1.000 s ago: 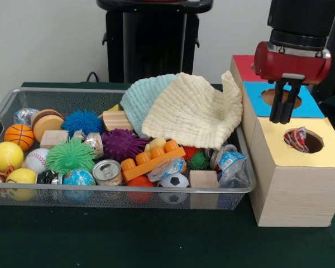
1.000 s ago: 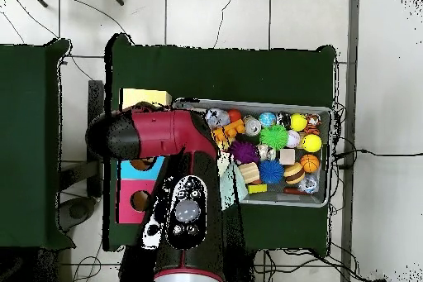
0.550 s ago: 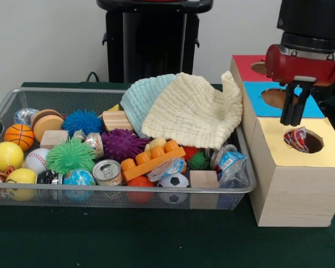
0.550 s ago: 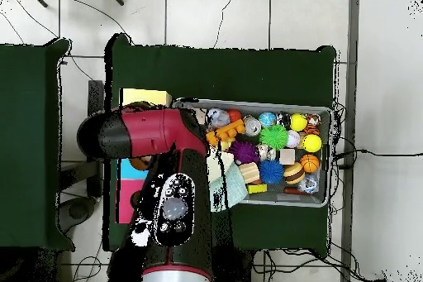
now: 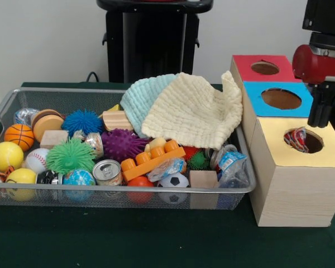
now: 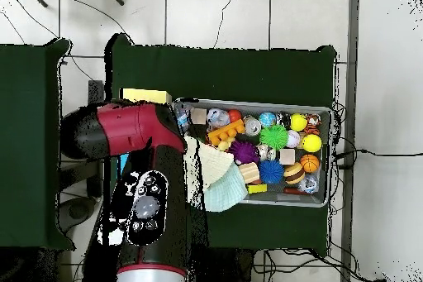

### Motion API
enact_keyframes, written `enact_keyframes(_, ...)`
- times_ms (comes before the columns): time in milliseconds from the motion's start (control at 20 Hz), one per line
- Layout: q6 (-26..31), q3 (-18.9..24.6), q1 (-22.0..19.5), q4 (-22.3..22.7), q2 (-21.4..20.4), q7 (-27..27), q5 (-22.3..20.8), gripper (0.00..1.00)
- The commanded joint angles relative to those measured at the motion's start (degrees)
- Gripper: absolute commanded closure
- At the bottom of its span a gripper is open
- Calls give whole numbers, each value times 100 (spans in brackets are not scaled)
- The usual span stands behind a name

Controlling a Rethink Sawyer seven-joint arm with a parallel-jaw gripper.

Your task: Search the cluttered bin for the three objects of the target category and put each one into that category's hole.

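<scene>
Black two-fingered claw [image 5: 319, 114] hanging closed and empty beside the yellow-topped wooden box hole [image 5: 303, 139]; cluttered silver wire-mesh bin [image 5: 22, 96] well off left, across the box.

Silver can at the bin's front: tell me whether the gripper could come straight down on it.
Probably yes. The silver can lies uncovered, top showing; the gripper hangs by the wooden box, away from the bin.

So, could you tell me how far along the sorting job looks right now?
One crinkly item already sits in the yellow hole. The gripper hangs beside that hole with nothing visibly in it. The wire bin remains full of clutter, so more searching appears to be left.
</scene>
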Motion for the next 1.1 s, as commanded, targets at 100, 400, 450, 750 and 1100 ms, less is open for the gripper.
enact_keyframes(100, 396, 107, -161, 34, 446, 882, 62, 100)
enact_keyframes(400, 131, 117, -196, 78, 587, 885, 26, 100)
enact_keyframes(450, 100, 121, -204, 90, 594, 884, 26, 100)
enact_keyframes(750, -12, 203, -320, 190, 584, 783, 24, 100)
enact_keyframes(1100, -45, 225, -386, 59, 757, 695, -39, 100)
